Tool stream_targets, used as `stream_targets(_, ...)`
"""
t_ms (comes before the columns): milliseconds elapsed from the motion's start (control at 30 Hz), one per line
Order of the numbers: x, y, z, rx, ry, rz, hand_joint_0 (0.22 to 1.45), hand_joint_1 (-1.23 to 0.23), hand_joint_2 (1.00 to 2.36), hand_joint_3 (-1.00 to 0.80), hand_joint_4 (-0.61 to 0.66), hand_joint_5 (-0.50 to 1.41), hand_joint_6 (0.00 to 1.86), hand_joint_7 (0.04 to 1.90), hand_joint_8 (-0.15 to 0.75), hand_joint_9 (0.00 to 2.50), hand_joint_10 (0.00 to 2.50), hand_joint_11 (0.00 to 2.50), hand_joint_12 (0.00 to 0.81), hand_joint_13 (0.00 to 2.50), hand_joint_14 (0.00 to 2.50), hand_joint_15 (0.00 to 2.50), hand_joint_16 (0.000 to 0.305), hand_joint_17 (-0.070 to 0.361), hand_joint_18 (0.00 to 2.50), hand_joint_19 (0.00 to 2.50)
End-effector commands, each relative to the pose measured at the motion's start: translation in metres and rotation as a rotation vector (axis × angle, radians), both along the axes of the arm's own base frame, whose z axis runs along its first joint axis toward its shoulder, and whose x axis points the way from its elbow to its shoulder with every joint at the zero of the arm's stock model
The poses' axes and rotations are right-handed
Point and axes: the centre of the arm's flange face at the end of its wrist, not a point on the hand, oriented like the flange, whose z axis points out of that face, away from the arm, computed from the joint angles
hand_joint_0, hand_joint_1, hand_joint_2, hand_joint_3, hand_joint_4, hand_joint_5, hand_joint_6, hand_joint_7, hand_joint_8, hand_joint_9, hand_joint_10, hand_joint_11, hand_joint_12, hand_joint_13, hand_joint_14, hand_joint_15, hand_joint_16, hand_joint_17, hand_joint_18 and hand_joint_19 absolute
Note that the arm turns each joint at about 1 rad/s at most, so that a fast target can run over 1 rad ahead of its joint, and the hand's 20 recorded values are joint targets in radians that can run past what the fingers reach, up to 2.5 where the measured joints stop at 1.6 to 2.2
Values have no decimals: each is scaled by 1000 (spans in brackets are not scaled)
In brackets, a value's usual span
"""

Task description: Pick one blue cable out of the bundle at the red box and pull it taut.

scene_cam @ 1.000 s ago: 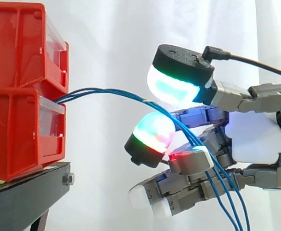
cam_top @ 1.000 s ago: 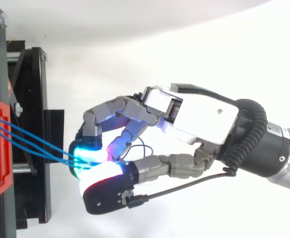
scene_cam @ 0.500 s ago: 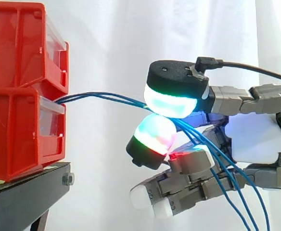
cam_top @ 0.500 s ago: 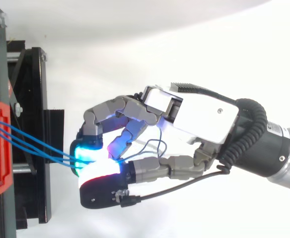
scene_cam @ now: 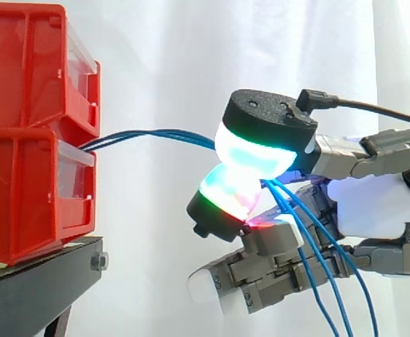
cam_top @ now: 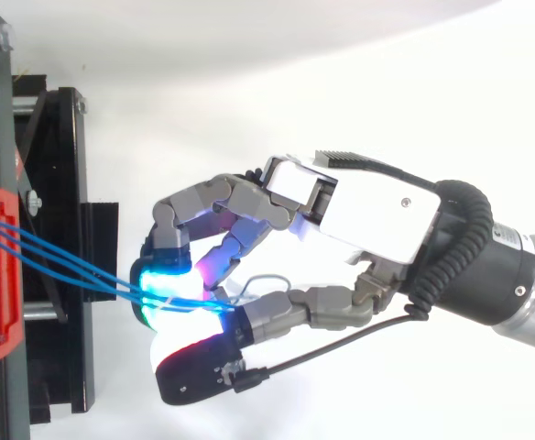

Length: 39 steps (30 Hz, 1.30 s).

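While the blue cables [scene_cam: 156, 133] are coming out of the red box [scene_cam: 22, 196], the hand [cam_top: 368, 206] is pinching them between its glowing pads [scene_cam: 255, 156], and the rest are hanging down by the palm.

Hand [cam_top: 368, 206] curled, thumb and finger pads [scene_cam: 250, 151] pressed together.

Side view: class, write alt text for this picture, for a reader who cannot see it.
A robot hand pinches thin blue cables between its glowing fingertip pads, right of stacked red plastic bins. The cables run from the bins to the pinch, then hang down past the hand. The bins sit on a black stand before a white curtain.
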Motion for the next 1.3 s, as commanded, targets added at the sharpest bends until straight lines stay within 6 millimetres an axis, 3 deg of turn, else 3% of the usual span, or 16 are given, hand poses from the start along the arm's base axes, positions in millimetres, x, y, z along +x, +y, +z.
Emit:
stream_targets(0,0,0,0,0,0,0,799,-902,1000,-500,-45,-161,884,1241,290,1111,17,1335,342,614,13,321,52,117,527,220)
stream_targets(67,0,0,0,0,0,0,764,-914,1000,-500,-4,-161,884,1101,282,1104,18,1336,338,607,13,326,52,117,517,218)
stream_targets(200,0,0,0,0,0,0,526,-923,1000,-500,90,-147,881,1136,310,1113,16,1326,353,598,15,353,54,122,485,282)
stream_targets(233,0,0,0,0,0,0,446,-878,1000,-500,98,-144,881,1109,343,1142,13,1324,388,614,13,358,60,135,512,309)
stream_targets(333,0,0,0,0,0,0,391,-725,1000,-500,98,-135,875,1113,370,1200,10,1313,415,638,12,350,66,149,549,311)
stream_targets(433,0,-1,0,0,0,-1,436,-552,1000,-500,78,-130,867,1148,350,1227,14,1329,399,648,13,361,63,141,547,340)
stream_targets(533,0,0,0,0,0,0,544,-477,1000,-500,60,-131,866,1210,296,1220,20,1361,358,634,15,378,53,120,491,396)
stream_targets(667,0,0,0,0,0,0,595,-590,1010,-333,73,-130,874,1215,283,1239,17,1397,349,657,17,389,51,114,512,401)
stream_targets(767,0,0,0,0,0,0,593,-663,1011,-235,99,-122,883,1191,329,1270,12,1383,381,706,16,384,56,127,584,368)
stream_targets(900,0,0,1,0,-1,0,610,-762,1015,-186,113,-121,892,1196,321,1262,12,1430,372,718,15,406,54,122,588,367)
stream_targets(933,0,0,1,-1,-1,0,630,-852,1016,-174,114,-129,897,1192,315,1233,12,1423,363,709,17,407,52,118,579,359)
stream_targets(1067,0,0,0,-1,1,0,703,-933,1015,-263,73,-134,895,1283,297,1204,15,1416,347,688,16,394,50,113,569,319)
stream_targets(1267,0,0,0,-1,1,0,787,-920,1000,-500,5,-140,886,1368,287,1173,17,1373,340,656,15,362,50,113,554,273)
